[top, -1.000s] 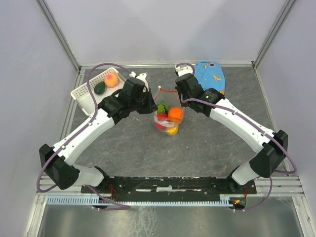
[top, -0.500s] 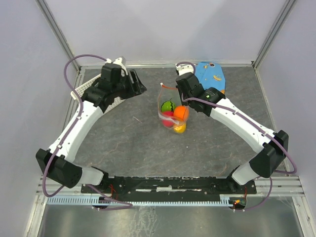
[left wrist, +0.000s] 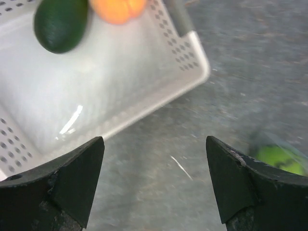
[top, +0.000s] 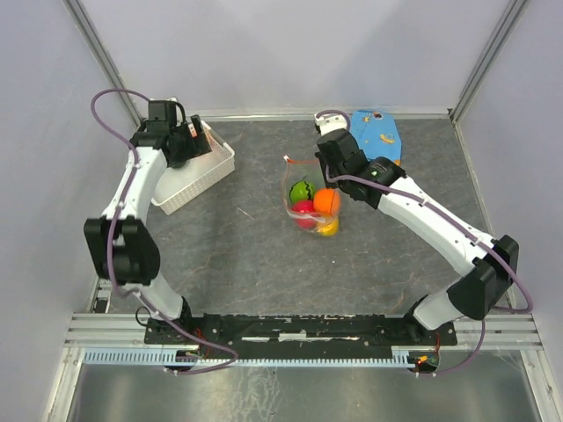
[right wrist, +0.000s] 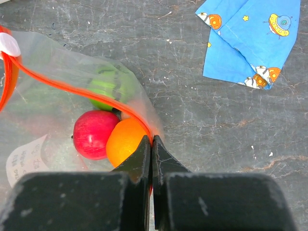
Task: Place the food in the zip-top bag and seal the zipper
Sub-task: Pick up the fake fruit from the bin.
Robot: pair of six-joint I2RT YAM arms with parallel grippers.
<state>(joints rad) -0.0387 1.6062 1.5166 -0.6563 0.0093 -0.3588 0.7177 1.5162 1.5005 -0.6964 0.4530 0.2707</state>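
Note:
The clear zip-top bag (top: 310, 204) stands mid-table, holding a striped green fruit (right wrist: 108, 86), a red one (right wrist: 94, 134), an orange one (right wrist: 126, 142) and a yellow one (top: 327, 229). My right gripper (right wrist: 151, 139) is shut on its red-orange zipper (right wrist: 72, 86) at the bag's right edge, and the mouth gapes open. My left gripper (left wrist: 154, 142) is open and holds nothing. It hovers over the right side of the white basket (left wrist: 159, 98). A dark green fruit (left wrist: 60, 26) and a peach-pink fruit (left wrist: 118, 7) lie in that basket.
The basket (top: 198, 180) sits at the back left by the frame post. A blue patterned cloth (top: 376, 134) lies at the back right behind my right wrist (top: 339, 156). A white slider tab (right wrist: 8, 44) sits on the zipper's far end.
My left arm swung from the bag's mouth back and left to the basket, and its jaws opened wide. The bag shifted a little to the right. The right gripper stayed shut on the zipper.

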